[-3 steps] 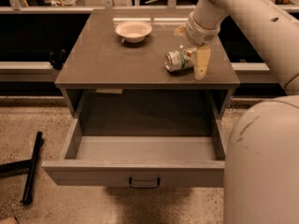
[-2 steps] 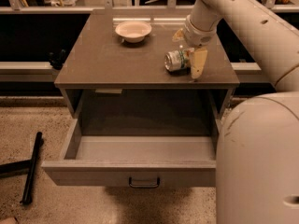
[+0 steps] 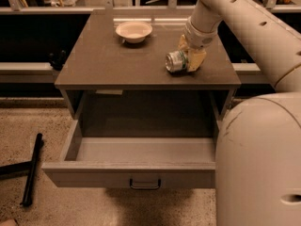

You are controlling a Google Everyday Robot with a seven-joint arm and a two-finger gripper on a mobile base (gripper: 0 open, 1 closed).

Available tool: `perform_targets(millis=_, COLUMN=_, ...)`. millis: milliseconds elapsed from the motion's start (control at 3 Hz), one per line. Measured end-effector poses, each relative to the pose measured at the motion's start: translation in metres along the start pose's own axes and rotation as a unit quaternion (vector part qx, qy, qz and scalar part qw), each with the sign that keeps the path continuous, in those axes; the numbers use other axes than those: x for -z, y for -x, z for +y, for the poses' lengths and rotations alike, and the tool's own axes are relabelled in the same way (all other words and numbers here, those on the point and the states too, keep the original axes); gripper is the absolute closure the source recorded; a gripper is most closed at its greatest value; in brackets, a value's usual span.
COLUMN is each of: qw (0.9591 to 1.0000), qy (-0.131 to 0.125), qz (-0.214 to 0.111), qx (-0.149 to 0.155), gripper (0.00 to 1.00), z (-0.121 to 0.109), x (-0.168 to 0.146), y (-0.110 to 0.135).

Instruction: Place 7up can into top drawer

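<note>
The 7up can, silver and green, lies on its side on the right part of the cabinet top. My gripper is down at the can's right end and touches or closely overlaps it; the can rests on the top. The top drawer below is pulled wide open, its pale grey floor bare, with a small dark handle on its front panel.
A pale round bowl stands at the back of the cabinet top. A black bar lies on the speckled floor at the left. My arm's large pale body fills the lower right, next to the drawer's right side.
My gripper has moved a little left and down, from beside the can to over its right end. The can and the drawer have stayed in place.
</note>
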State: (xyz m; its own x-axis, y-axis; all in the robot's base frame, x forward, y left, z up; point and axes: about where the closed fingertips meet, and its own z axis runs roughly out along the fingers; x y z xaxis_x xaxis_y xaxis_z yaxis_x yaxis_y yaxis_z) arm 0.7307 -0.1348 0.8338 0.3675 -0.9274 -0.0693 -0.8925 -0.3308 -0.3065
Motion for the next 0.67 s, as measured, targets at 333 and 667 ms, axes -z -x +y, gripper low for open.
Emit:
perform_targets(millis=333, qw=0.9999, qy=-0.012, qz=-0.009, qx=0.004, gripper=0.85, z=0.009, x=0.026, y=0.006)
perform_targets(millis=667, qw=0.9993, qy=-0.028, qz=-0.024, qx=0.008, gripper=1.00, z=0.030, x=0.073, y=0.021)
